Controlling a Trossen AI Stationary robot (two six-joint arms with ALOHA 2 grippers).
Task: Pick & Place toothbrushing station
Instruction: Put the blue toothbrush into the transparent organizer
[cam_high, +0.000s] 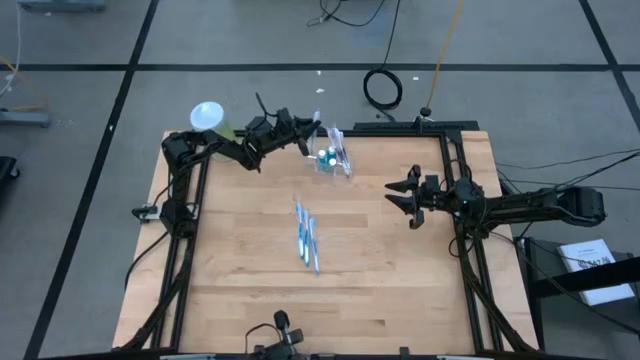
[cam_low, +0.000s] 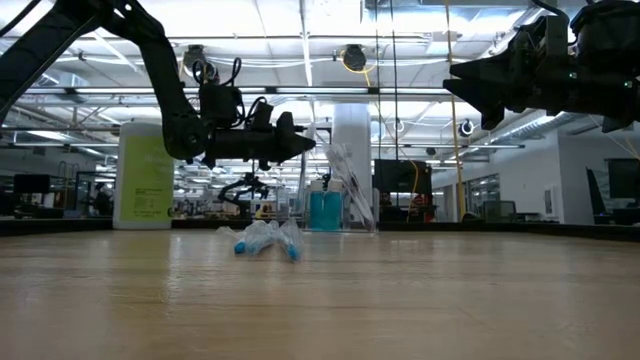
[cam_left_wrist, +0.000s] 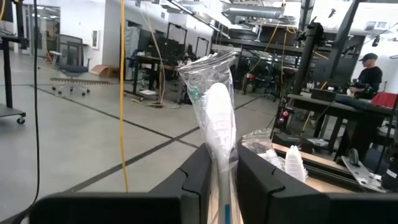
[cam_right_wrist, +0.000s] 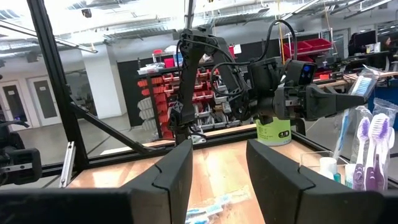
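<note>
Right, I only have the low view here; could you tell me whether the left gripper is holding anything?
Observer: Yes. The left wrist view shows a wrapped toothbrush held upright in the left gripper.
Operator: Thanks. Where is it relative to the cup?
Observer: From above, that gripper sits just beside the cup, on the left arm's side; I cannot see the brush's lower end.
Operator: And the right gripper, please?
Observer: Its own wrist view shows the right gripper open, with nothing between the fingers.
</note>
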